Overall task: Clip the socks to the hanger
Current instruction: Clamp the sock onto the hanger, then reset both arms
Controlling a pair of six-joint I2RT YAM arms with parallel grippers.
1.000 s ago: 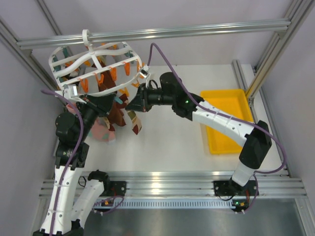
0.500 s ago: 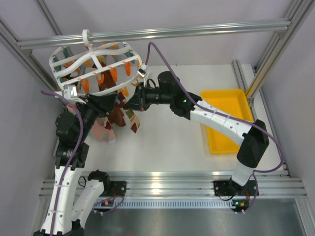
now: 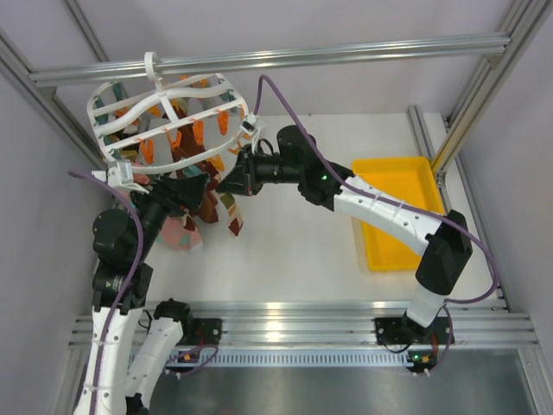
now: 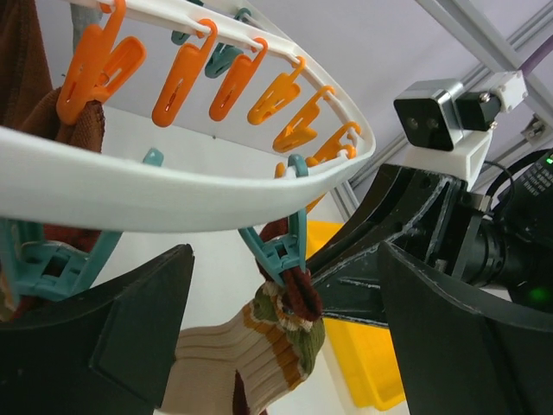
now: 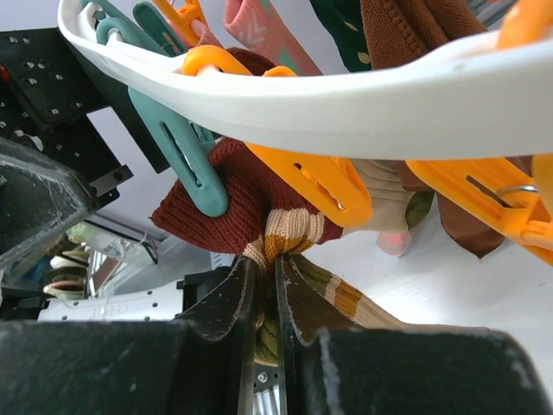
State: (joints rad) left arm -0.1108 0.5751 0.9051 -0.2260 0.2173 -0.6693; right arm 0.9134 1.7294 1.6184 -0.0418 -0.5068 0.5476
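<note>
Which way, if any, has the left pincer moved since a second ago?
Yes. The left pincer drew back slightly, farther from the far aluminium rail, and opened.

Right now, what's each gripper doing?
Left gripper: open, holding nothing.
Right gripper: shut on the striped sock.

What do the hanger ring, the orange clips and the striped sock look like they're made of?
The hanger ring looks like moulded plastic: smooth, glossy white. The orange clips too, same glossy moulded look. The striped sock is a matte ribbed knit with stitch rows; fibre unclear.
</note>
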